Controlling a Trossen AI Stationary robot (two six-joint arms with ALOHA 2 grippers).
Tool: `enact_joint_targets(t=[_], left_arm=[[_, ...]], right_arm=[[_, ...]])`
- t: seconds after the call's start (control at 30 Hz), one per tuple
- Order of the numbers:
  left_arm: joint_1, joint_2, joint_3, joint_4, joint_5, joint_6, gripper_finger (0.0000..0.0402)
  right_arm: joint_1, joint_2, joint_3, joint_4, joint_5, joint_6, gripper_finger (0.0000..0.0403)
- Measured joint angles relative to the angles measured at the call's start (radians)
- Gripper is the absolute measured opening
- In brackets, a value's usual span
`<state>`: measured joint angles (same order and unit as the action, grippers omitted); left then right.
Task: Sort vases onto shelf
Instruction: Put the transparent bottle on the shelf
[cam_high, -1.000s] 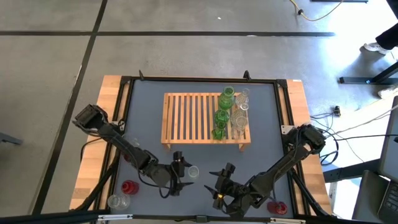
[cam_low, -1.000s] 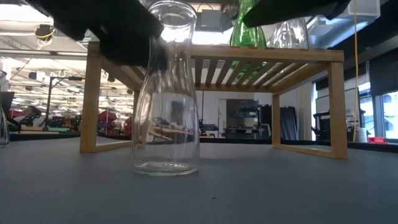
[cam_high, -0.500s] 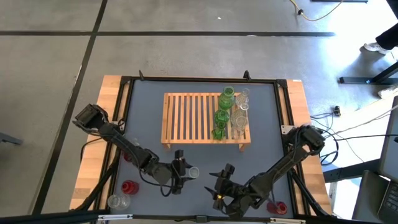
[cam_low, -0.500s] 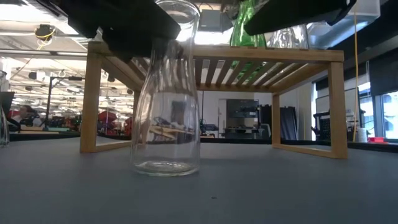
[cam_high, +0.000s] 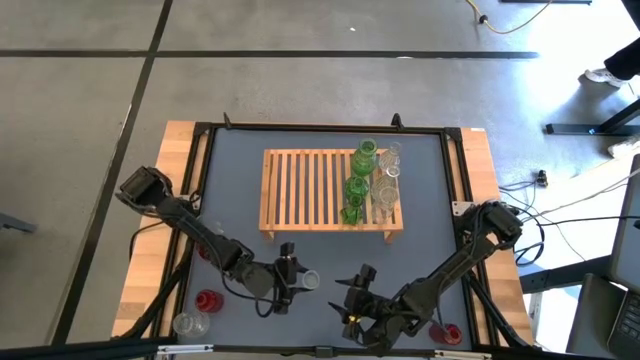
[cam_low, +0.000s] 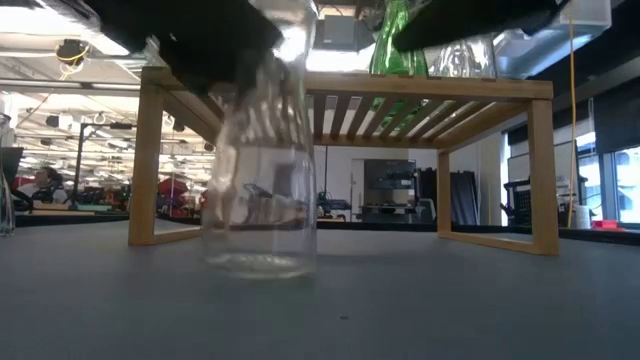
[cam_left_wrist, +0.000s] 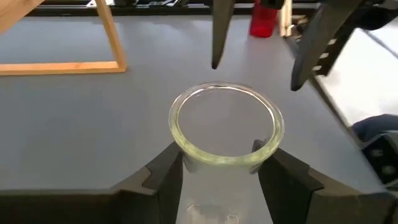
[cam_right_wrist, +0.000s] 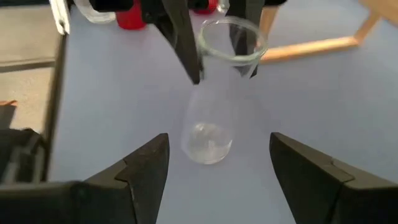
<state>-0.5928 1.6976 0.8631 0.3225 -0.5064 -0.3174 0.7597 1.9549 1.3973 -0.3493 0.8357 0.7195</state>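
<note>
A clear glass vase (cam_high: 311, 278) stands upright near the table's front, left of centre; it is blurred in the low view (cam_low: 260, 190). My left gripper (cam_high: 298, 277) is shut on its neck. My right gripper (cam_high: 352, 296) hovers open just to the vase's right, pointing at it with nothing between its fingers (cam_right_wrist: 217, 180). The wooden shelf (cam_high: 300, 190) stands at the table's middle. Green vases (cam_high: 358, 180) and clear vases (cam_high: 388, 178) stand in rows at its right end. My left gripper pinches the clear vase's neck just below the rim (cam_left_wrist: 186, 163), one finger (cam_left_wrist: 165, 183) on each side. The fingers come from the table's left, slanting a little downward. The vase stays upright. I cannot tell whether its base (cam_low: 258, 265) rests on the table.
A red vase (cam_high: 207, 300) and a clear vase (cam_high: 188, 323) stand at the table's near left corner. Another red vase (cam_high: 445, 333) stands at the near right, beside my right arm. Bare grey table lies between the grippers and the shelf.
My left gripper has shut on the clear vase's neck. Since then the vase has shifted slightly toward the table's left, and it is blurred in the low view. My right gripper has kept still and open.
</note>
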Motion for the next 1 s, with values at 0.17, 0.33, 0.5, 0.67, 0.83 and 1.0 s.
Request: enact_joint_targets(t=[0.17,0.33,0.5,0.67,0.83,1.0], left_arm=[[-0.034,-0.075,0.000,-0.022,0.002,-0.014,0.0169],[-0.066,-0.176,0.000,-0.087,0.001,-0.020,0.0169],[-0.090,-0.271,0.000,-0.097,0.006,-0.027,0.0169],[-0.100,-0.341,0.000,-0.103,0.021,-0.008,0.0169],[-0.123,-0.372,0.000,-0.111,0.019,0.018,0.0169],[-0.147,-0.371,0.000,-0.116,0.000,0.015,0.0173]], right_arm=[[0.000,0.000,0.047,-0.016,-0.018,-0.063,0.0264],[-0.001,0.000,0.126,-0.044,-0.018,-0.145,0.0264],[-0.001,0.000,0.230,-0.045,-0.017,-0.272,0.0264],[0.000,-0.001,0.310,-0.037,-0.006,-0.381,0.0264],[-0.001,0.005,0.316,-0.007,0.002,-0.362,0.0264],[0.024,0.010,0.315,0.011,-0.026,-0.318,0.0264]])
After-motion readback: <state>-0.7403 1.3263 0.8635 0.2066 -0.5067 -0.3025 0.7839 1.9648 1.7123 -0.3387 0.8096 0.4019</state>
